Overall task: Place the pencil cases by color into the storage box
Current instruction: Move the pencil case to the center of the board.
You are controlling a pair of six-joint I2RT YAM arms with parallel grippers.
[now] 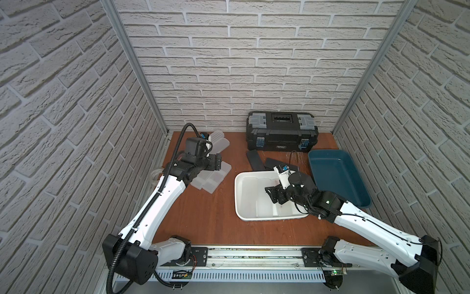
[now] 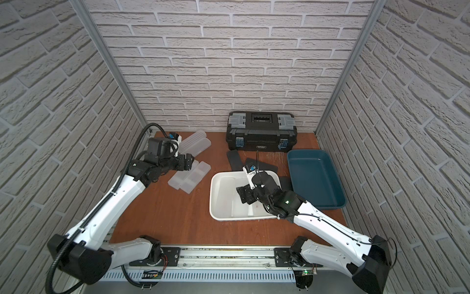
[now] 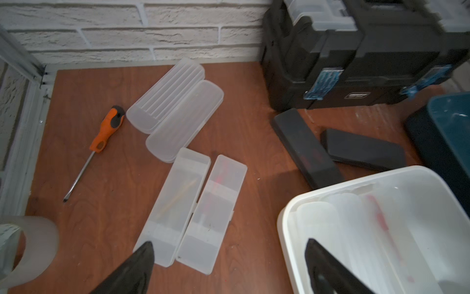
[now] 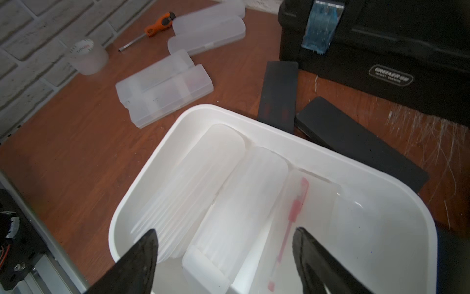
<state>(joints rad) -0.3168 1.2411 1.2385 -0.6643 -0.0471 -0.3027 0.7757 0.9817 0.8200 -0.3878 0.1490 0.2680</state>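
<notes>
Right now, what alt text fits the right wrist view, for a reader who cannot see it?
The open, empty right tool hangs over a white box holding frosted pencil cases, one with a red pen inside. Beyond the box, on the brown table, lie black cases, more frosted cases and a black toolbox.

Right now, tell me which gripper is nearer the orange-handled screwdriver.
Left. The left gripper hovers over frosted cases beside the screwdriver; the right gripper is over the white bin, farther away.
</notes>
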